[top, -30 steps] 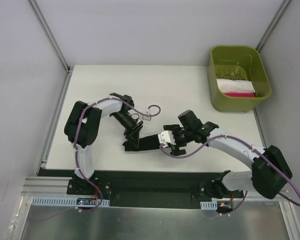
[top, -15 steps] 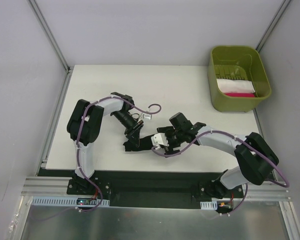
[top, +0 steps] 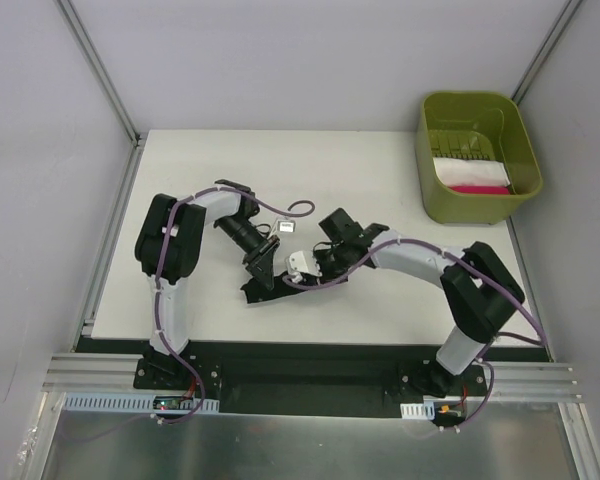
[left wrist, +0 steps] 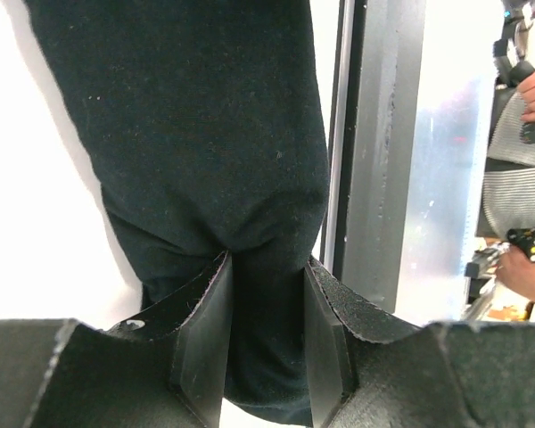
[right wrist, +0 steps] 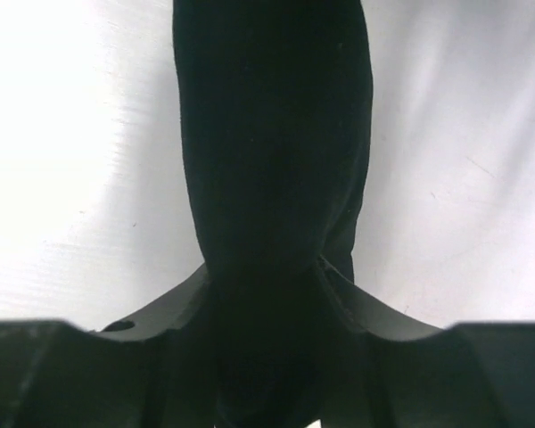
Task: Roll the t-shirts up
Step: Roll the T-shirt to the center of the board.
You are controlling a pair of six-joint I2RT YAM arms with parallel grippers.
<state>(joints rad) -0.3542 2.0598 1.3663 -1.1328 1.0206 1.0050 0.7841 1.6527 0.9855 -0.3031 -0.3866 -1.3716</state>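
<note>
t-shirt (top: 254, 293) gripped at both ends, on the counter (top: 370, 170) well left of the bin (top: 426, 165) and nearer the arm bases.
the left fingers (top: 261, 279) are closed on the black t-shirt; the left wrist view shows the cloth (left wrist: 214, 134) pinched between the left fingers (left wrist: 212, 325), bunched into a thick fold just beyond them. the right fingers (top: 302, 276) are closed on the same t-shirt from the bin side; the right wrist view shows a narrow, rounded band of cloth (right wrist: 272, 134) running straight out from between the right fingers (right wrist: 343, 299) over the white counter. in the top view the two sets of fingers sit close together, with only a short dark stretch of t-shirt showing between and below them. the bin, at the counter's far right corner, holds white and red folded cloth.
</note>
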